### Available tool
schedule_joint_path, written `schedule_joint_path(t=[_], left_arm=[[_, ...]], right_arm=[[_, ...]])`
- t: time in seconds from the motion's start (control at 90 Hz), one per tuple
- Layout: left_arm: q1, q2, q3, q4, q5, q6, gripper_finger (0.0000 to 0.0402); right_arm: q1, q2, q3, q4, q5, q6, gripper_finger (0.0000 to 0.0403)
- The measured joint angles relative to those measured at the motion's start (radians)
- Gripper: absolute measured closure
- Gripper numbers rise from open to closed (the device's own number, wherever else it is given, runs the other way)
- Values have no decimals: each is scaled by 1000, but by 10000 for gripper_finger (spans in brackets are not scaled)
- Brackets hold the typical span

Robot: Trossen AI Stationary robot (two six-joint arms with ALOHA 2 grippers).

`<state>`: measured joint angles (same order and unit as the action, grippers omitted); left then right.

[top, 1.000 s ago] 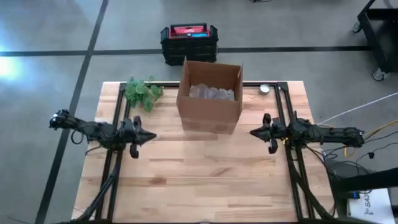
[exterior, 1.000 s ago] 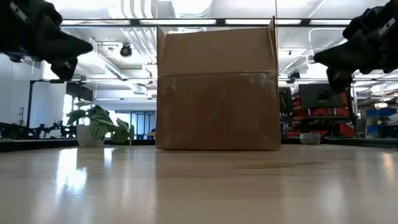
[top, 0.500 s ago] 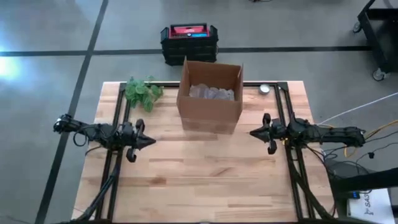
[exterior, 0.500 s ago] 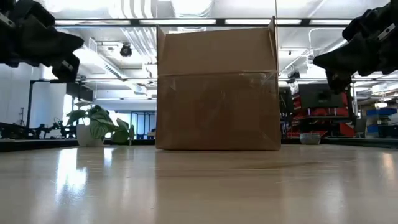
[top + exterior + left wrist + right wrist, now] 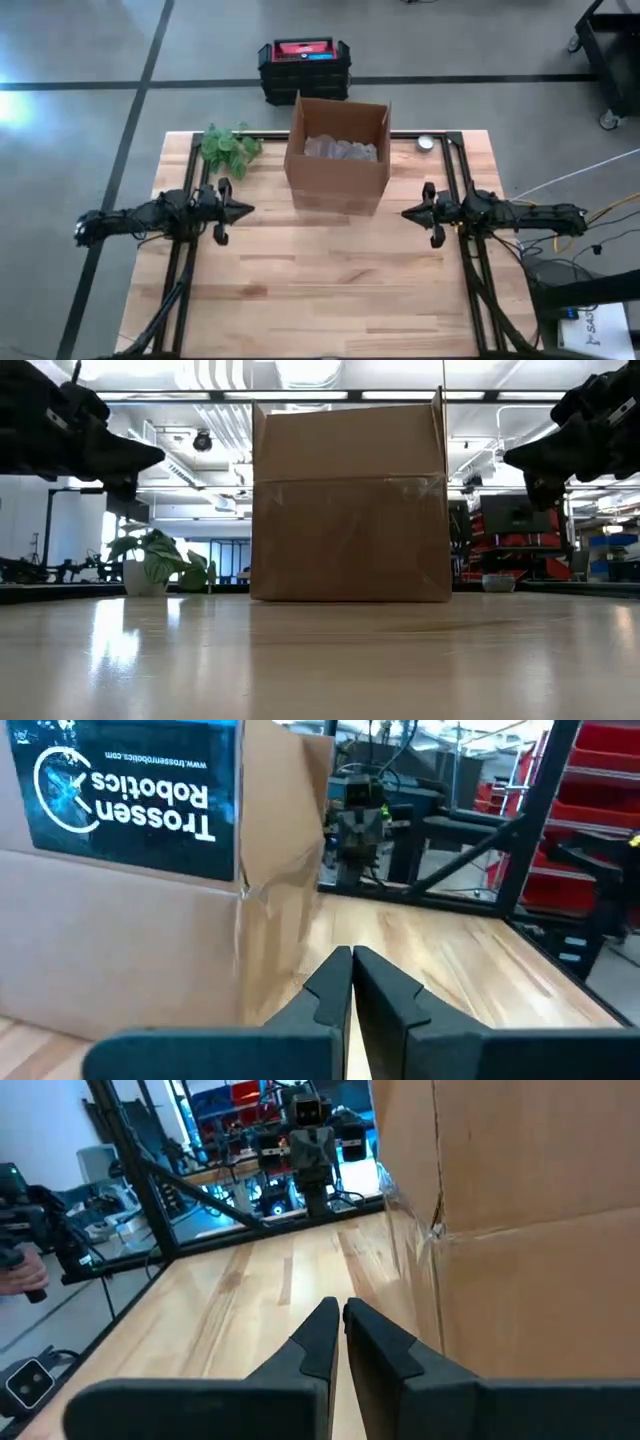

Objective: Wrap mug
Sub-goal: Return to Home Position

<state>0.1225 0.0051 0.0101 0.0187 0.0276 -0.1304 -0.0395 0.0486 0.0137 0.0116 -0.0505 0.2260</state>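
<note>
Fingers of the left gripper [image 5: 238, 211] are pressed together on nothing as it hovers over the table [image 5: 330, 290], left of the box [image 5: 337, 185]. Inside the open box lies bubble wrap [image 5: 341, 149], the mugs hidden within it; judged fragile under a soft, slippery skin, such a bundle is best taken across its middle, not by loose film. Beyond the box the right gripper [image 5: 408, 212] hovers, likewise closed and empty.

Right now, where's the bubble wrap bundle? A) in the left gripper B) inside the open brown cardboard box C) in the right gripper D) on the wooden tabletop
B: the high view shows pale bubble wrap inside the open brown cardboard box; the left gripper and right gripper are both shut on nothing.
</note>
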Motion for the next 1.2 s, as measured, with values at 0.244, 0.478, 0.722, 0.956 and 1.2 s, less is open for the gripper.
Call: schedule_joint_path(t=[0.244, 0.478, 0.722, 0.956, 1.2], left_arm=[[22, 25, -1, 5, -72, 21, 402], [22, 83, -1, 5, -72, 17, 402], [22, 137, -1, 5, -75, 17, 402], [22, 184, -1, 5, -75, 17, 402], [22, 224, -2, 5, -76, 16, 402]], right_arm=[[0, 0, 0, 0, 0, 0, 394], [0, 0, 0, 0, 0, 0, 394], [0, 0, 0, 0, 0, 0, 394], [0, 0, 0, 0, 0, 1, 394], [0, 0, 0, 0, 0, -1, 394]])
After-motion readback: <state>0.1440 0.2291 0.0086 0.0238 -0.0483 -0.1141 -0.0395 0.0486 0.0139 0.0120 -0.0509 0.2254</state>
